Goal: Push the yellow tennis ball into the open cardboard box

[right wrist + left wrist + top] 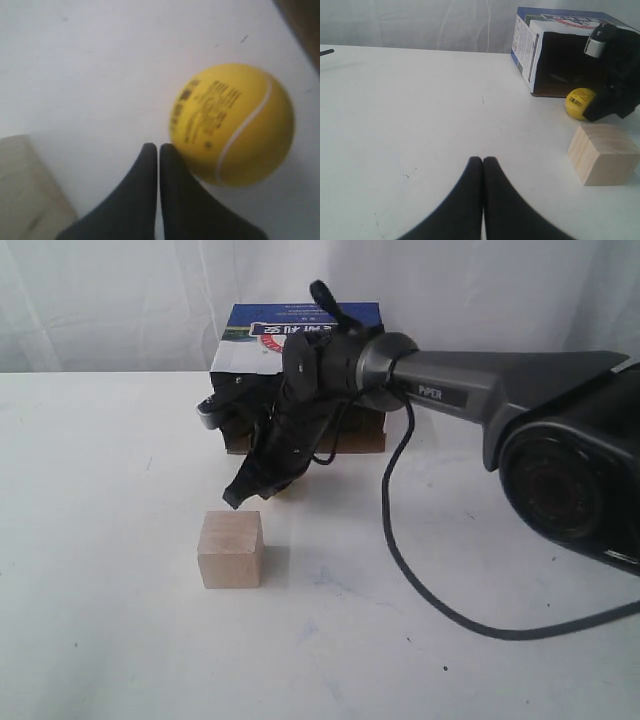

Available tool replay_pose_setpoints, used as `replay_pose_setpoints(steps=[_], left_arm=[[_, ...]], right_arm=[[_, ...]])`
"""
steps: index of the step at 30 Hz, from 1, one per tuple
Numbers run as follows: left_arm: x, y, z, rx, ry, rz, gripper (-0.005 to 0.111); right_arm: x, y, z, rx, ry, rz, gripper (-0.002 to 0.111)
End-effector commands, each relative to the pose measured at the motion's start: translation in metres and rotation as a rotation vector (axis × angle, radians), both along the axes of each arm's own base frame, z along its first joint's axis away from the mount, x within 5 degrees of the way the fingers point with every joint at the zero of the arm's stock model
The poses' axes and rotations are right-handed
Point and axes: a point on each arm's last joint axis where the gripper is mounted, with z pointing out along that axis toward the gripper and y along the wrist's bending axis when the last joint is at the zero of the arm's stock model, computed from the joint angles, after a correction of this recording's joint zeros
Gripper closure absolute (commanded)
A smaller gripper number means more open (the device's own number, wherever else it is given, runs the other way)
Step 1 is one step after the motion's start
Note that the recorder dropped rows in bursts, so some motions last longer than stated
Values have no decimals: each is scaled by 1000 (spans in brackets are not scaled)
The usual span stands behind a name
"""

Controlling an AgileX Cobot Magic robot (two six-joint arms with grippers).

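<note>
The yellow tennis ball (579, 103) lies on the white table just in front of the open cardboard box (536, 56), close to its dark opening. My right gripper (158, 146) is shut and empty, with one fingertip against the ball (232, 125) on the side away from the box. In the exterior view my right gripper (236, 497) reaches across in front of the box (300, 332) and hides the ball. My left gripper (483, 160) is shut on nothing, high over bare table well short of the ball.
A pale wooden cube (230, 549) stands on the table just in front of my right gripper's tip, also seen as the cube (603, 154) near the ball. A black cable (420, 585) hangs from my right arm above the table on the right.
</note>
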Motion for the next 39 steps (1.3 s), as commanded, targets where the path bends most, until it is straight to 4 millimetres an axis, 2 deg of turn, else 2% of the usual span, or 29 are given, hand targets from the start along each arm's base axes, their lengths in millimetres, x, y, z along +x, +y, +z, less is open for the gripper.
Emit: replay_pose_setpoints(steps=[1, 3, 5, 6, 7, 11, 21, 25, 28, 34, 39], left_arm=[[0, 0, -1, -4, -1, -5, 107], [0, 0, -1, -4, -1, -5, 107], [0, 0, -1, -4, -1, -5, 107], [0, 0, -1, -4, -1, -5, 107], [0, 0, -1, -4, -1, -5, 107], [0, 0, -1, -4, -1, -5, 107], [0, 0, 0, -4, -9, -2, 107], [0, 0, 0, -4, -7, -3, 107], [0, 0, 0, -4, -7, -3, 107], [0, 0, 0, -4, -7, -3, 107], [0, 0, 0, -4, -7, -3, 107]], right_arm=[[44, -24, -2, 36, -158, -111, 105], [57, -33, 14, 68, -213, -140, 105], [63, -39, 43, 100, -257, -155, 105], [60, -41, 69, 131, -259, -160, 105], [56, -42, 81, 142, -261, -150, 105], [40, -42, 113, 166, -233, -116, 105], [5, -24, 124, 120, -102, -43, 105], [-19, -14, 123, 113, -44, -6, 108], [-37, -14, 129, 123, -59, 3, 108], [-75, -42, 147, 179, -125, -51, 108], [-116, -74, 158, 277, -209, -114, 108]])
